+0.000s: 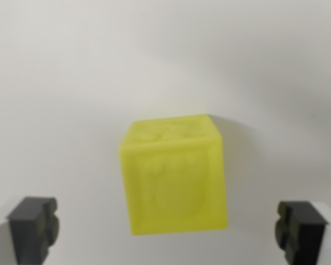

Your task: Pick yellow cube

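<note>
A yellow cube (174,174) with a faint embossed pattern on its faces rests on a white surface (154,61), in the middle of the wrist view and slightly blurred. My gripper (168,232) is open. Its two dark fingertips (33,226) stand at the bottom corners of the picture, one on each side of the cube, with a wide gap to either face. The cube lies between and just beyond the fingertips, touching neither.
Only the plain white surface surrounds the cube. A soft shadow falls on it to the cube's right.
</note>
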{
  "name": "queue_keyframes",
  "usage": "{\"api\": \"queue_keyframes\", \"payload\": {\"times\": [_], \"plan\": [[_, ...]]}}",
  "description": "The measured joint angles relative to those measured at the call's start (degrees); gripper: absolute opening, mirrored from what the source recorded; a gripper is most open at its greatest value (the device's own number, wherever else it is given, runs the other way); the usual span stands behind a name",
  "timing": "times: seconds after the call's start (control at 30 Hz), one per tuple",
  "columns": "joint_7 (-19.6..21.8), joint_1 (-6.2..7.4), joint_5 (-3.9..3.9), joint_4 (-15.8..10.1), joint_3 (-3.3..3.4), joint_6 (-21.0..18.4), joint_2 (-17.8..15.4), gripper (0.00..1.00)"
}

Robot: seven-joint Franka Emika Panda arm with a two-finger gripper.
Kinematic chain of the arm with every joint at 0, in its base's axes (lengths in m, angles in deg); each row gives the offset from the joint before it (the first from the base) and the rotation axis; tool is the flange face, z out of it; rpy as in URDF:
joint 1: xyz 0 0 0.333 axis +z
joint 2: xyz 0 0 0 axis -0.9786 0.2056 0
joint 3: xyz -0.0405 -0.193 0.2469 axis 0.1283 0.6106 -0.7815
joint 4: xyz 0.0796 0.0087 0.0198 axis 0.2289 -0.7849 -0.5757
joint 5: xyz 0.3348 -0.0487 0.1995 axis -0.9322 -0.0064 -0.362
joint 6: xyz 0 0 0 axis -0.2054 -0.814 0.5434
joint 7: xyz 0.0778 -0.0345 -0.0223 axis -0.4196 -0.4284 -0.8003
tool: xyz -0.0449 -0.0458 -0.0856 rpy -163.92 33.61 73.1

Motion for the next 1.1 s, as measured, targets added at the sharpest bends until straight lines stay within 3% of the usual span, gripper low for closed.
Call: {"api": "queue_keyframes", "payload": {"times": [0.37, 1.1], "plan": [[-3.6, -0.81, 0.19, -0.5, -0.01, 3.4, 3.0, 1.0], [-4.0, -1.01, 0.69, 1.3, 0.02, 8.9, 10.3, 1.0]]}}
